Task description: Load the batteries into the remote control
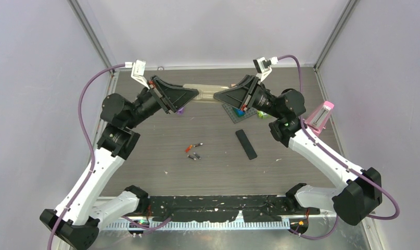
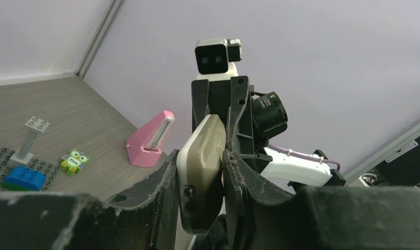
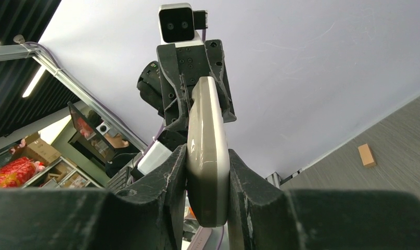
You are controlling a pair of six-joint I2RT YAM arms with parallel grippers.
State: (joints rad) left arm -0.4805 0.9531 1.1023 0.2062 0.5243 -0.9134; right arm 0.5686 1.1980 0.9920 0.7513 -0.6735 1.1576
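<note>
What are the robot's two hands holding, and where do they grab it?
Both hold one pale remote control: the left gripper pinches one end, the right gripper the other end.

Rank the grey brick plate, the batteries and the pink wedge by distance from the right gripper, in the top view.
1. Grey brick plate, just below the right gripper.
2. Batteries, mid-table toward the bases.
3. Pink wedge, at the right edge.

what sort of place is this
Probably a robotics lab test cell: two robot arms on a table walled by plain panels, with toy bricks as props.
</note>
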